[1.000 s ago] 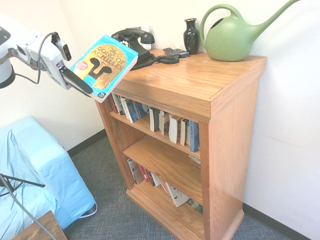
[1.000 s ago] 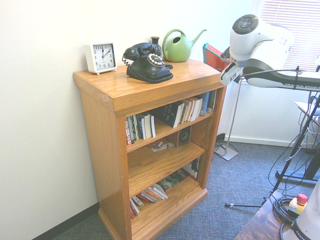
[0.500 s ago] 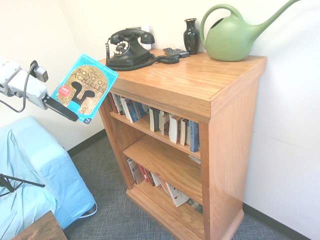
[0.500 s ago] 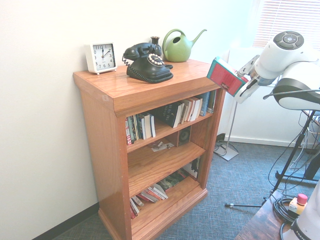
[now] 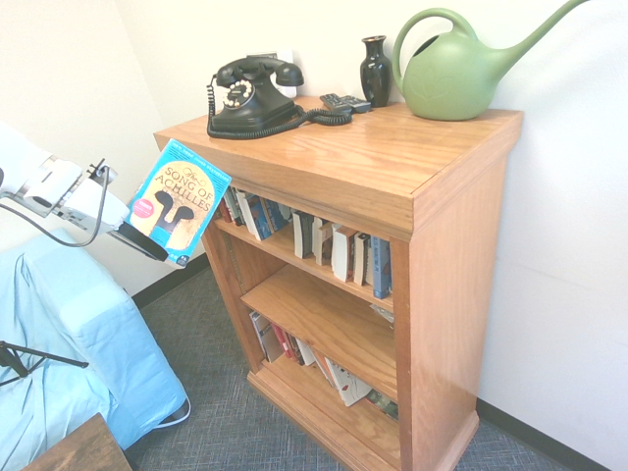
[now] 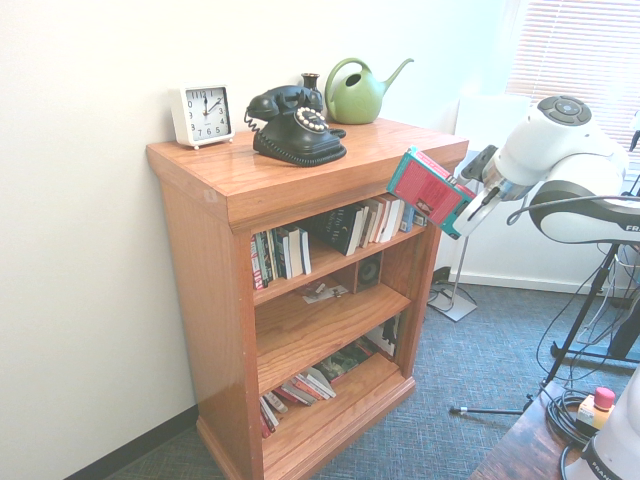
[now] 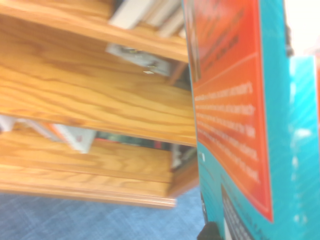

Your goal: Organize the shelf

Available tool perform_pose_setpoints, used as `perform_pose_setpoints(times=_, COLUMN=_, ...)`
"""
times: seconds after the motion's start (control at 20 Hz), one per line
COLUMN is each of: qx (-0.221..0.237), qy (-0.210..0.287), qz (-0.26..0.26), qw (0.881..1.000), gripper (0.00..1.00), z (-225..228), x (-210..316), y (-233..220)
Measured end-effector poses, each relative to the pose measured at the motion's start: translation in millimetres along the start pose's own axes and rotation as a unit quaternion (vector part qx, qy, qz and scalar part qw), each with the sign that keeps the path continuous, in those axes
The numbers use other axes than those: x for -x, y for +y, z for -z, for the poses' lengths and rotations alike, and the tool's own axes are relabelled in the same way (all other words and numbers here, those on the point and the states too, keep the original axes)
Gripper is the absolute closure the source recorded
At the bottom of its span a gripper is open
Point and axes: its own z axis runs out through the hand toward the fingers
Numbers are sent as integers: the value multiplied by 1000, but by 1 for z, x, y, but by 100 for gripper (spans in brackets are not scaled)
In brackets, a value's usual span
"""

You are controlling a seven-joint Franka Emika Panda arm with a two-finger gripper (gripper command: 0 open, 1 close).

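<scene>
The shelf point(image 5: 392, 186) stood on blue-grey carpet point(image 6: 440, 440) against a white wall. Its flat top bore a white clock point(image 6: 202, 115), a black rotary telephone point(image 5: 250, 93), a dark vase point(image 5: 375, 71), a small dark object beside the vase, and a green watering can point(image 5: 461, 69). Books point(image 5: 334, 250) filled the upper tier; the middle tier held few items; leaning books point(image 6: 300, 390) occupied the lowest.

Wrist view blurred throughout; we see book point(image 7: 235, 115) cropped by frame edges, back-cover print unreadable. Shelf point(image 7: 95, 95) boards soft, items on them indistinct. In first exterior view, can point(image 5: 461, 64) spout tip cut off at top edge; arm mostly out of frame left; gripper point(image 5: 137, 240) fingers partly behind book point(image 5: 177, 201). Shelf point(image 5: 373, 167) back corners of tiers in shadow. Spines of books point(image 5: 334, 245) too small to read. In second exterior view, vase point(image 6: 311, 82) mostly hidden behind phone point(image 6: 295, 125).
</scene>
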Motion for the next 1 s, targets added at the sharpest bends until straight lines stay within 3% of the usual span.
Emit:
perform_pose_setpoints(times=0.4, qx=-24, qy=-65, qz=32, qw=997, gripper=100, z=-53, x=1, y=-21)
perform_pose_setpoints(times=1.0, qx=-64, qy=-103, qz=62, qw=991, gripper=100, z=-112, x=-3, y=-57)
